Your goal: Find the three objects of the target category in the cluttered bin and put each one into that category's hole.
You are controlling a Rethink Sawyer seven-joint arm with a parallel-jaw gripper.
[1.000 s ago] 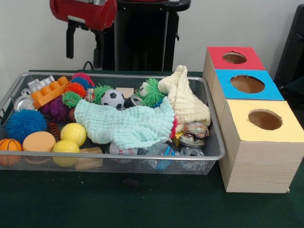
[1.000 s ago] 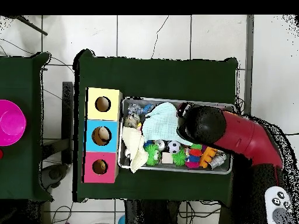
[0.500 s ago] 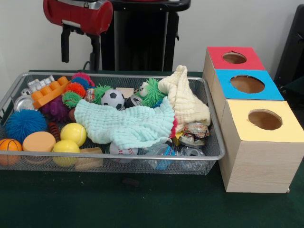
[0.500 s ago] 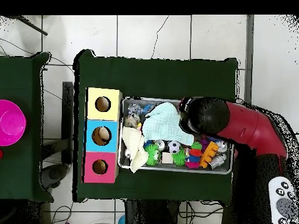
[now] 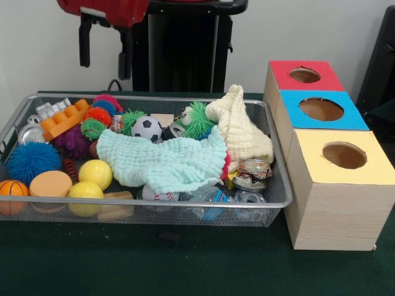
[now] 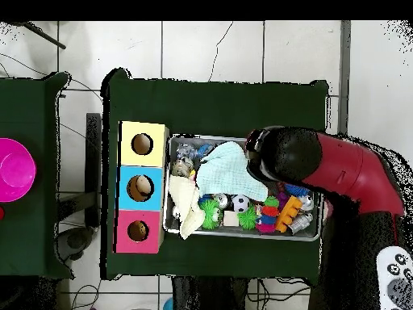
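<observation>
My gripper (image 5: 105,54) hangs open and empty above the near part of the wire mesh bin (image 5: 154,202), a little left of the middle, well clear of its contents. In the bin, a mint cloth (image 5: 163,161) and a cream cloth (image 5: 242,126) lie over the middle and right. A soccer ball (image 5: 147,128), yellow balls (image 5: 95,173), a basketball (image 5: 12,188) and a partly hidden baseball (image 5: 159,196) show. Crushed cans (image 5: 253,171) lie at the right end. In the overhead view the red arm (image 6: 323,165) covers the bin's right part and hides the gripper.
To the right of the bin stand three wooden boxes with holes: red (image 5: 303,75), blue (image 5: 321,110), yellow (image 5: 344,155). Spiky balls (image 5: 32,161), green fuzzy balls (image 5: 199,119) and an orange block (image 5: 63,118) fill the bin's left and back. A pink bowl (image 6: 14,169) sits on a side table.
The gripper has shifted a little to the left and risen in the front view, still open. Nothing in the bin has moved.
</observation>
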